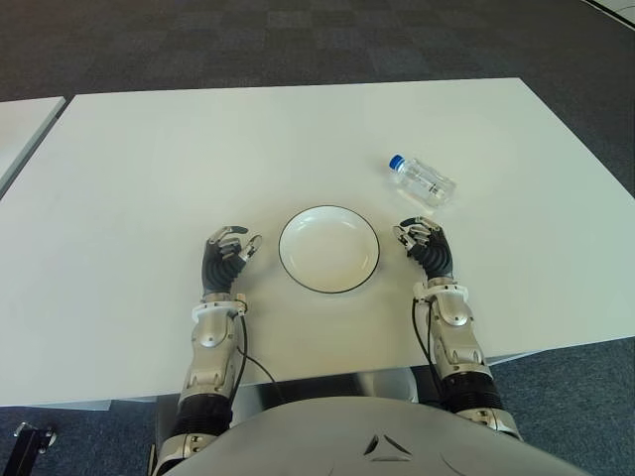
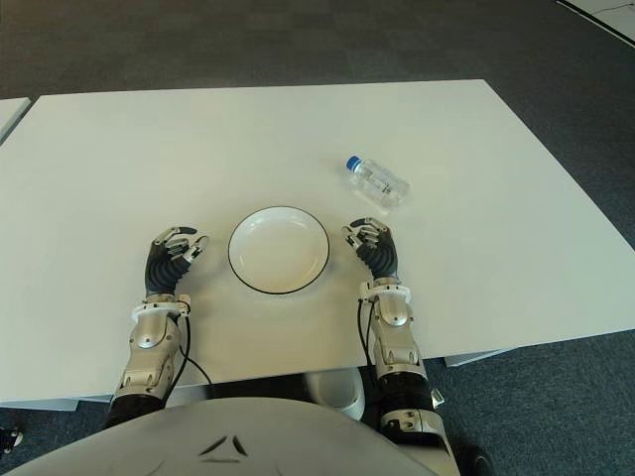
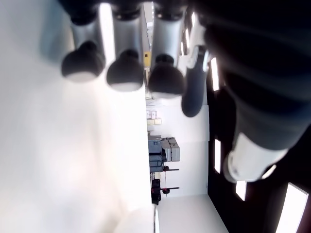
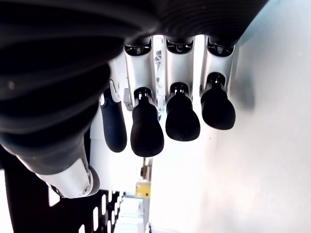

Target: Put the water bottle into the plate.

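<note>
A clear water bottle (image 1: 423,179) with a blue cap lies on its side on the white table (image 1: 298,139), to the right of and beyond the plate. The white plate (image 1: 328,249) with a dark rim sits between my two hands and holds nothing. My right hand (image 1: 427,245) shows just right of the plate, nearer to me than the bottle, its fingers (image 4: 181,116) loosely curled and holding nothing. My left hand (image 1: 226,255) shows left of the plate, fingers (image 3: 124,73) relaxed, nothing in it.
The table's front edge (image 1: 298,382) runs close to my forearms. Dark carpet (image 1: 298,40) lies beyond the far edge. A second white table's corner (image 1: 25,119) shows at the far left.
</note>
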`<state>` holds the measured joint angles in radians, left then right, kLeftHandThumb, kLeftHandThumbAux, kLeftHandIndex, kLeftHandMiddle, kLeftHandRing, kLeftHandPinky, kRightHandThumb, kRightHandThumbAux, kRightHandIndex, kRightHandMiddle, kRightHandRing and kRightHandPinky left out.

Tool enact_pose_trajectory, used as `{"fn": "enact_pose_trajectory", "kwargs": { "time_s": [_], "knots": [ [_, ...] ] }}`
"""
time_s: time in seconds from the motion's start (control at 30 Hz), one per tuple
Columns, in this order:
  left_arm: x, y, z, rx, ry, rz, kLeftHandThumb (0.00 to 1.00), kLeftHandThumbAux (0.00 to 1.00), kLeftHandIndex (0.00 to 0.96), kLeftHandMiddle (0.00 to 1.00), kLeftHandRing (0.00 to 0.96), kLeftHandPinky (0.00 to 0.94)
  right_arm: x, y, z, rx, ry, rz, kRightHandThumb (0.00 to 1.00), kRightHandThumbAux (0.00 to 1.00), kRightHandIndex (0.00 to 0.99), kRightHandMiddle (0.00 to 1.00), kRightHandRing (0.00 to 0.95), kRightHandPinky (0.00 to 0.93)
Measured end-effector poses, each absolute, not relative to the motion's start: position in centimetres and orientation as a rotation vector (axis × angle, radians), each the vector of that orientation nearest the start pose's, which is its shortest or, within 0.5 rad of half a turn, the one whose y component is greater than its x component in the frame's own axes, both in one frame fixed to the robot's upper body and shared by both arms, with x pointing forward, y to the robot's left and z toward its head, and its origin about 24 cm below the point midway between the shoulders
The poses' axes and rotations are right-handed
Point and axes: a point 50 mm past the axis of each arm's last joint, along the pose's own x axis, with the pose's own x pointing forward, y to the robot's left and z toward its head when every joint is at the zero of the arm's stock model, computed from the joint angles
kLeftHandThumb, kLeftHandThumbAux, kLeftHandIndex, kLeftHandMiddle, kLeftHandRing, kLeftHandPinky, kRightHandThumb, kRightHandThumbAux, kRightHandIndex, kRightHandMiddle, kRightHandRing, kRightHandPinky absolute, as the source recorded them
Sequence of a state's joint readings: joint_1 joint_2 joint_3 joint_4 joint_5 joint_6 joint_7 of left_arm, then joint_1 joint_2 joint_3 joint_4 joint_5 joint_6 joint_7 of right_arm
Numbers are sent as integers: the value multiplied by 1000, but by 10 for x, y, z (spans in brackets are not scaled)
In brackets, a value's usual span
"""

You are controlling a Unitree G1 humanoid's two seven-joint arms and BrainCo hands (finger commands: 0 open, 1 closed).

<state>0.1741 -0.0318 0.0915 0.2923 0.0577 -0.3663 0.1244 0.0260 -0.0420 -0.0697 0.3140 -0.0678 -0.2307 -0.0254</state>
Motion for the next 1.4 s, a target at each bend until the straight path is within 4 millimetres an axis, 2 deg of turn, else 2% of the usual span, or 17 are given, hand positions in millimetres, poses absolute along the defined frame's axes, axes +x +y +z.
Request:
{"fn": "enact_pose_trajectory", "kwargs": {
  "time_s": [0.37,0.57,0.8,1.0,1.07,1.13,1.17,1.2,1.27,1.3,1.33,1.4],
  "knots": [
    [198,176,-28,33,95,250,701,719,437,866,874,870,237,-179,-13,-111,105,-84,705,729,438,773,761,744],
    [198,176,-28,30,95,252,703,718,437,861,870,865,238,-179,-3,-119,83,-88,705,729,438,761,750,743],
    [199,175,-27,24,100,254,704,717,437,856,867,864,250,-180,37,-201,-72,-105,706,728,436,736,734,731],
    [200,174,-27,16,103,255,705,717,437,854,866,866,267,-185,64,-364,-184,-113,702,728,430,699,698,620],
    [200,173,-27,15,102,254,704,718,437,855,867,867,273,-188,74,-417,-217,-118,700,728,427,657,652,585],
    [201,173,-26,14,101,254,704,718,437,856,867,868,278,-190,82,-464,-247,-123,694,729,419,574,560,506],
    [201,173,-26,12,100,253,704,718,437,857,867,866,280,-190,86,-491,-263,-122,626,731,368,514,505,465],
    [201,173,-26,11,101,254,703,718,437,857,866,863,282,-190,89,-529,-276,-119,506,724,282,404,406,387],
    [201,173,-27,10,101,254,703,719,436,857,864,859,287,-188,95,-615,-292,-104,369,705,179,266,280,288],
    [201,173,-26,10,100,254,703,719,436,857,864,859,290,-188,99,-663,-298,-98,347,699,162,242,258,270],
    [201,173,-26,10,100,253,702,719,436,857,864,858,293,-188,102,-711,-302,-95,296,672,117,175,192,212],
    [201,173,-26,10,100,252,702,720,436,857,863,857,299,-190,108,-804,-299,-97,241,639,67,103,119,141]
  ]
}}
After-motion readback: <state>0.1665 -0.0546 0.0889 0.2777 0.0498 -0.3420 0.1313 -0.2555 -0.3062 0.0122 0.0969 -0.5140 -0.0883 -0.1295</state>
